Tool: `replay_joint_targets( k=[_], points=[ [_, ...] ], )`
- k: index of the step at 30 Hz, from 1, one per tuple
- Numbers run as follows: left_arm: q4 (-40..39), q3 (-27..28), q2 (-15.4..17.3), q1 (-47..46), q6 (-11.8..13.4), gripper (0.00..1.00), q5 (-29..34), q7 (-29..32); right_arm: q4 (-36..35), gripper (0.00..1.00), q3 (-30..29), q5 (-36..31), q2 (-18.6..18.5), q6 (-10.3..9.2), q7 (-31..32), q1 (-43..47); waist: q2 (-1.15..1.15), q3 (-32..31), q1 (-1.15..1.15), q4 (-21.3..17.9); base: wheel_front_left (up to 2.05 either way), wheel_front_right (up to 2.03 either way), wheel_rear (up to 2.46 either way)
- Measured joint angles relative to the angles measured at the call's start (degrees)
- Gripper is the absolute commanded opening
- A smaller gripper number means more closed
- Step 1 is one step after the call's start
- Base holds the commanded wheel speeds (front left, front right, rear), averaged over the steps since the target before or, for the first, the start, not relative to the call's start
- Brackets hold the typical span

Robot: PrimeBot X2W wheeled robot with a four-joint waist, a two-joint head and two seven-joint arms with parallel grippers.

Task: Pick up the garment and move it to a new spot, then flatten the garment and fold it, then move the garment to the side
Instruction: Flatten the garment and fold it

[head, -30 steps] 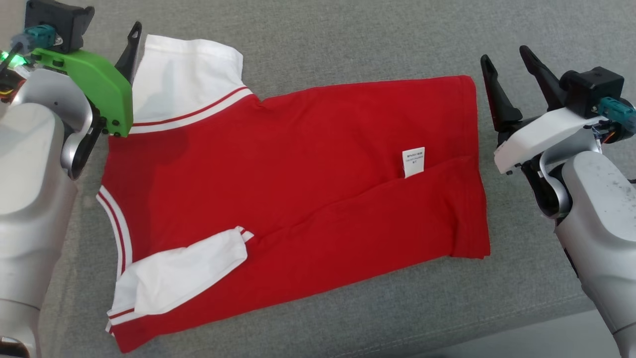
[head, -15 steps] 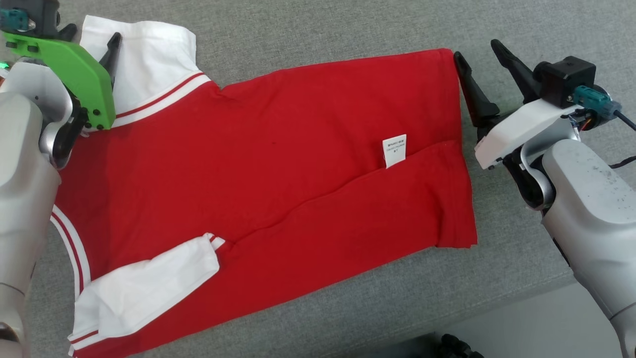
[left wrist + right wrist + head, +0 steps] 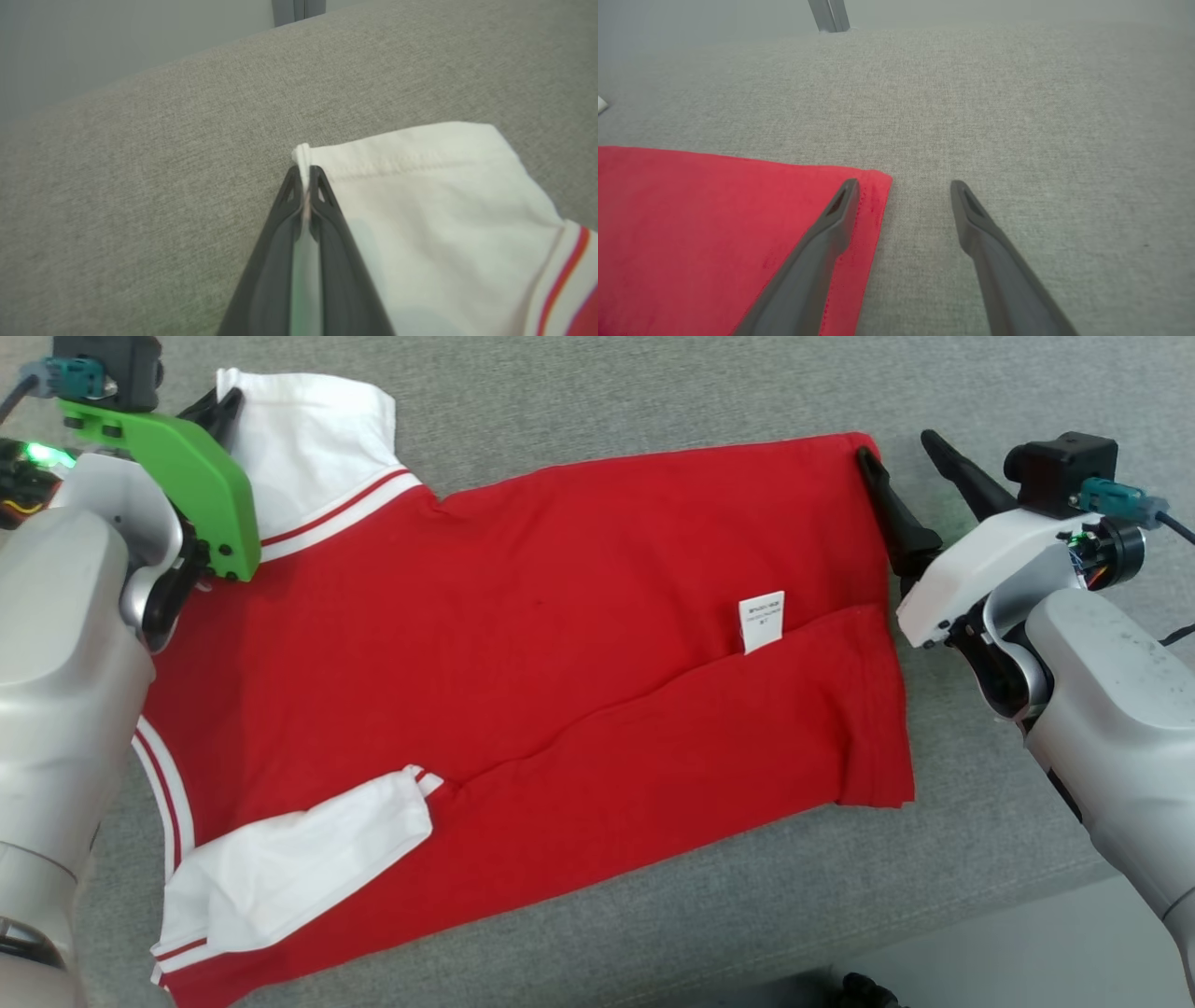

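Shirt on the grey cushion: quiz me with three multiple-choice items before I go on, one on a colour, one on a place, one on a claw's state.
1. What colour are the shirt's sleeves?
A blue; B white; C black.
2. Where is the care label?
A on a sleeve; B on the red body, toward the right claw; C under the left claw.
3. How is the left claw?
A open; B shut on nothing; C shut on a sleeve's hem.

1 B: both sleeves show white beside red stripes.
2 B: the label lies on red cloth near the hem end.
3 C: white hem is pinched between its fingers in the left wrist view.
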Motion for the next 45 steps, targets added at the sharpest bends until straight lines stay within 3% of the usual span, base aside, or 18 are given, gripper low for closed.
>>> replay_joint_targets(
  k=[9,10,11,16,21,32,36,45],
  points=[
    [-0.53,-4.07,-1.72,-1.44,0.00,0.00,-1.29,-3.79,2.26,1.00,5.46,4.74,-0.58,-0.04,5.76,-3.77,0.00,0.26,0.00,3.09,0.00,0.00,0.00],
    [-0.47,-4.35,-1.85,-1.71,0.01,0.00,-1.66,-4.10,2.24,0.40,5.48,6.48,-0.55,-0.05,6.77,-3.93,0.00,0.27,0.00,3.39,0.00,0.00,0.00],
    [-0.43,-4.56,-1.89,-1.90,0.00,0.00,-1.81,-4.46,2.08,0.00,5.79,7.62,-0.53,-0.09,7.59,-4.05,0.00,0.25,0.00,3.61,0.00,0.00,0.00],
    [0.45,-5.20,-1.89,-2.68,0.00,0.00,-2.59,-7.19,1.33,0.00,8.00,8.61,-1.53,-0.04,7.47,-4.78,0.00,-0.13,0.00,4.20,0.00,0.00,0.00],
    [1.93,-3.96,-1.76,-4.51,0.45,0.00,-2.85,-13.45,4.36,0.00,7.60,6.64,-2.50,0.00,2.18,-8.09,0.00,-0.79,0.00,4.66,0.00,0.00,0.00],
    [-0.22,-4.24,-4.08,-1.86,0.41,0.00,-2.60,-19.46,9.85,0.00,7.37,3.27,0.14,0.00,-2.48,-9.12,0.00,-3.95,0.00,6.94,0.00,0.00,0.00],
    [-5.08,-3.12,-2.53,3.06,1.58,0.00,-1.21,-19.94,7.94,0.00,5.80,1.97,-0.35,0.00,-2.74,-5.40,0.00,-5.35,0.00,7.53,0.00,0.00,0.00],
    [-27.40,4.72,2.05,22.66,8.06,0.00,4.49,-20.28,-2.75,0.00,-7.49,-8.16,-0.52,0.00,-2.79,5.82,0.00,-7.67,0.00,7.73,0.00,0.00,0.00]
  ],
)
